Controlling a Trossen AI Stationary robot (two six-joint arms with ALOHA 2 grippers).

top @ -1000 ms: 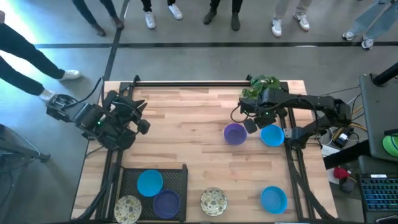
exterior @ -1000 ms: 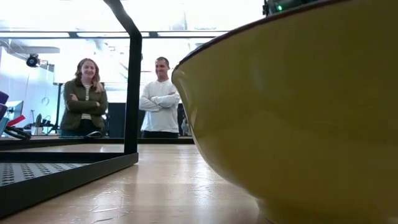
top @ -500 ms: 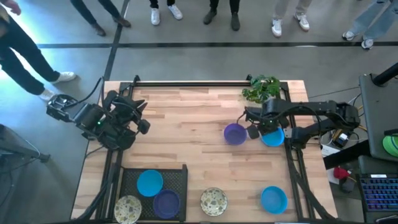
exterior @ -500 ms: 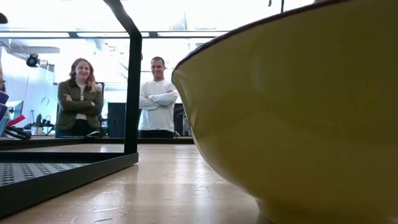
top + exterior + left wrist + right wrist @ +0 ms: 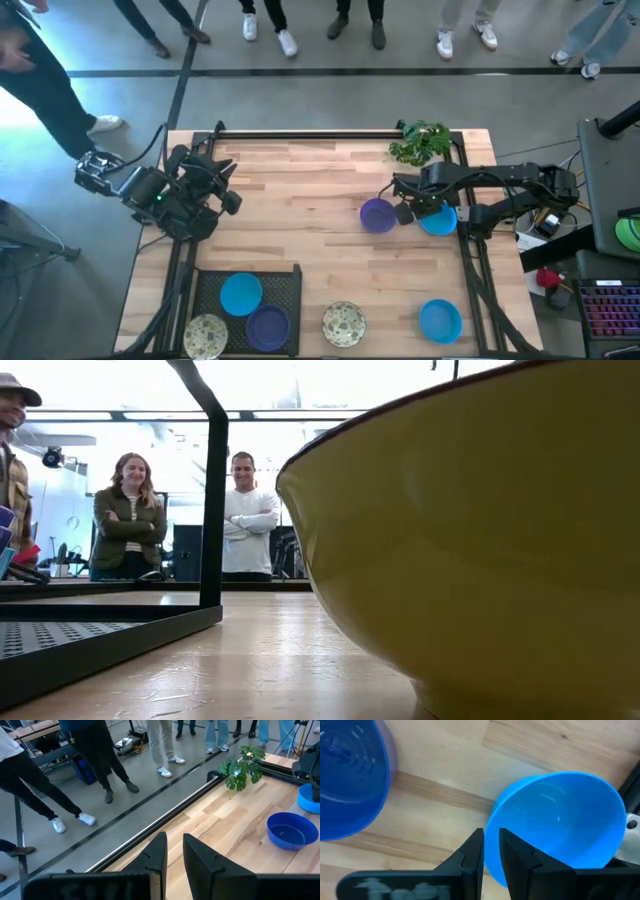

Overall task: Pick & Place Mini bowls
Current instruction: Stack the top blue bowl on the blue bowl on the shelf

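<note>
Mini bowls lie scattered across the wooden bench [image 5: 300, 200] as we watch from above: a bright blue bowl [image 5: 438, 218] sits near the right edge, a purple bowl [image 5: 376, 215] just beside it and apart from it, with the right claw [image 5: 410, 208] lowered between the two. In the right wrist view we see the blue bowl's rim [image 5: 492, 827] meeting the two dark fingers [image 5: 472, 852], which stand close together with only a narrow gap; whether the rim is actually pinched between them we cannot tell. We judge these bowls light, rigid and smooth-sided, likely slippery, so the thin rim wall is the sensible place to take hold, one finger inside and one outside, rather than the rounded body. Near the front edge, a black tray [image 5: 290, 285] holds a blue bowl [image 5: 241, 294], a dark purple bowl [image 5: 268, 326] and a speckled cream bowl [image 5: 205, 335]; a second speckled bowl [image 5: 343, 322] and another blue bowl [image 5: 440, 320] rest on the bare wood alongside. The left claw [image 5: 172, 857] waits at the bench's left edge, fingers nearly closed on nothing. A leafy plant [image 5: 420, 142] stands at the far side, and onlookers [image 5: 130, 510] stand beyond.
</note>
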